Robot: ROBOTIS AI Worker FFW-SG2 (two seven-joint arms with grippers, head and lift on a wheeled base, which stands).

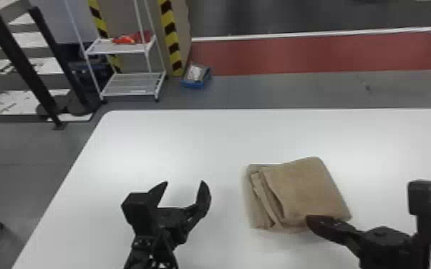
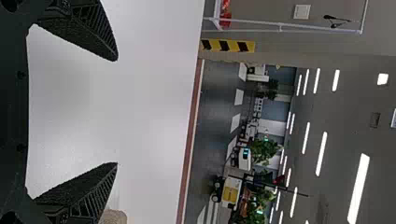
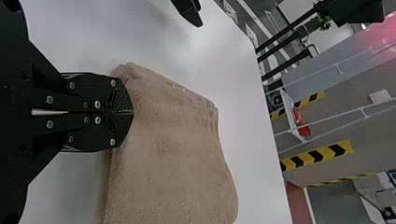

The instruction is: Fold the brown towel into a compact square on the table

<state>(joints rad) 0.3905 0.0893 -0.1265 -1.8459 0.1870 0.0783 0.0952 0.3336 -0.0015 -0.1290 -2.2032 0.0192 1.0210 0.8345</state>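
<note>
The brown towel (image 1: 304, 189) lies folded into a thick, roughly square stack right of the table's middle, its layers fanned unevenly along the left side. At its near edge is my right gripper (image 1: 308, 220); in the right wrist view the right gripper (image 3: 132, 112) has its fingers together, tips against the edge of the towel (image 3: 173, 149), with no cloth visible between them. My left gripper (image 1: 183, 183) is open over the table, left of the towel and apart from it. In the left wrist view the left gripper (image 2: 116, 112) has nothing between its fingers, and a towel corner (image 2: 113, 217) shows beside it.
The white table (image 1: 189, 143) extends around the towel, with its far edge beyond it. Past the table, a white shelf rack (image 1: 132, 86) and a small blue bin (image 1: 195, 77) stand on the floor. The left gripper's finger (image 3: 189, 13) shows near the towel in the right wrist view.
</note>
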